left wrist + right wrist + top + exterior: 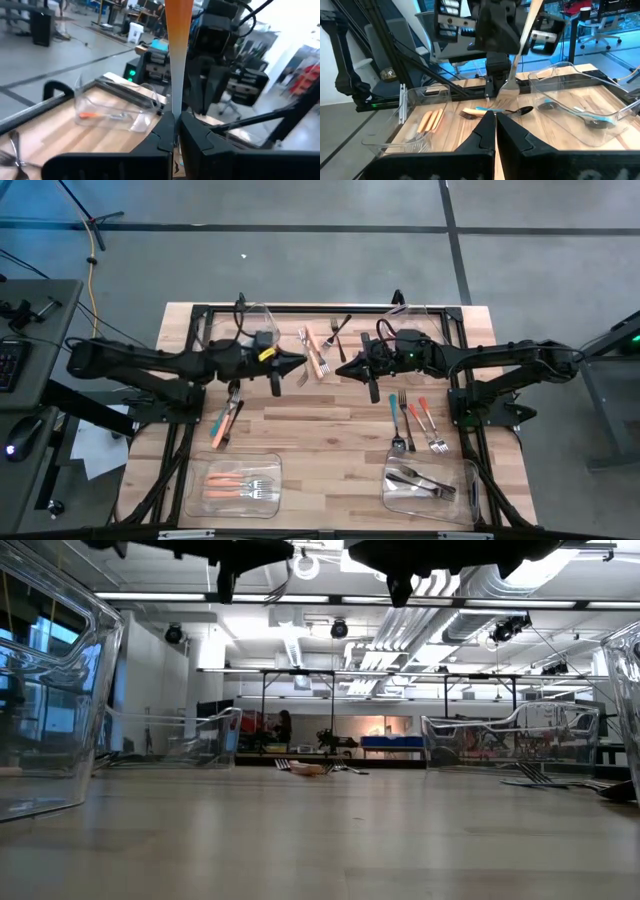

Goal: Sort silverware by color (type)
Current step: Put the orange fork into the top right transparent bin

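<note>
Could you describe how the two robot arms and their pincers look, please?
Both arms are dark, almost black, built of slim jointed segments with black cables looping above them. The left pincer has a small yellow mark just behind it; the right pincer has a green light and a black cable behind it. Each ends in two tapered black fingers.

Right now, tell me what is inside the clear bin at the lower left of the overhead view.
The bin holds orange-handled forks, at least two, lying flat side by side. Nothing covers them, though the exact count is unclear.

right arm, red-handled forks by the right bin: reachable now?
Probably yes: the red-handled forks lie uncovered on bare wood. The right gripper is shut and empty, so it must open first.
</note>
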